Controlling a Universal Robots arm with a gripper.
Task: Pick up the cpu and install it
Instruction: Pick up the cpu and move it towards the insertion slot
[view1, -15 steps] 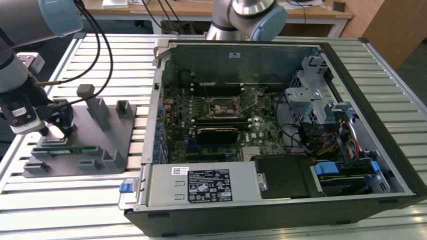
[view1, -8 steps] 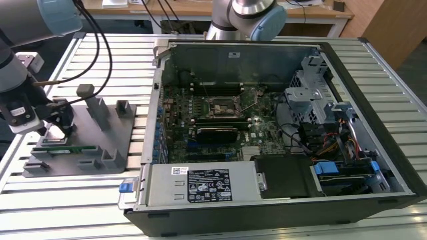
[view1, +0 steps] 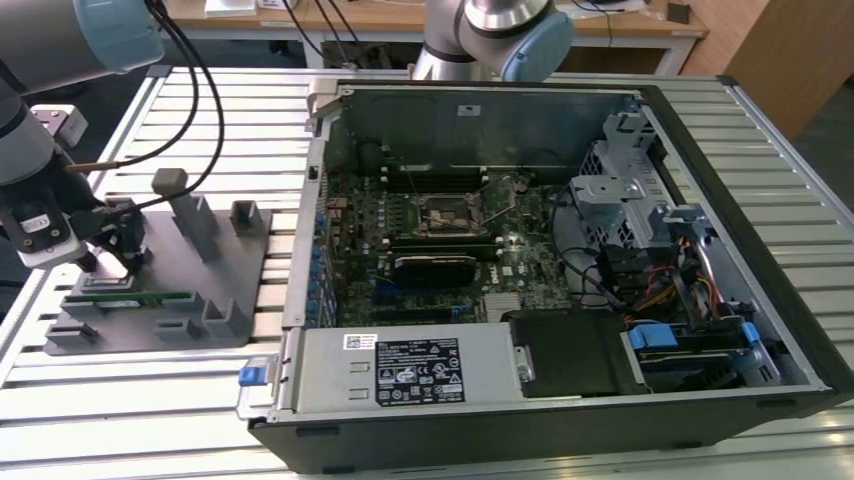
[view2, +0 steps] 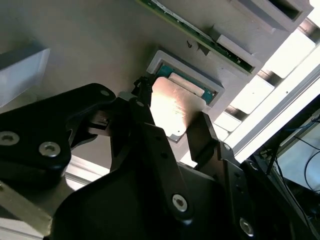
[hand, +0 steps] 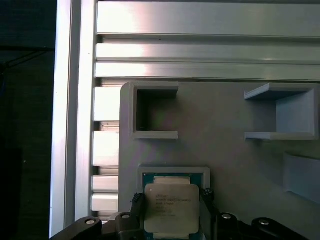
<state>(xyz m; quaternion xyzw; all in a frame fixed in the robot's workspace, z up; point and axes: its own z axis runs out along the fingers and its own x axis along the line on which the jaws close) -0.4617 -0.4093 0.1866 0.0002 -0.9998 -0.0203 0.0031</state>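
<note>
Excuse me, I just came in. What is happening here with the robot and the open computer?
The robot arm's pincer is down at the grey holder plate, beside the open computer case. Its fingers close on two opposite sides of the cpu, which sits in its recess in the plate. The cpu is not yet in the motherboard socket.

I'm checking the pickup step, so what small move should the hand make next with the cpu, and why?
Probably a short, straight lift, if the grip is firm, which I cannot confirm. In the first wrist view the hand straddles the cpu, which lies in its recess in the gray fixture; lifting straight should keep it clear of the recess walls.
</note>
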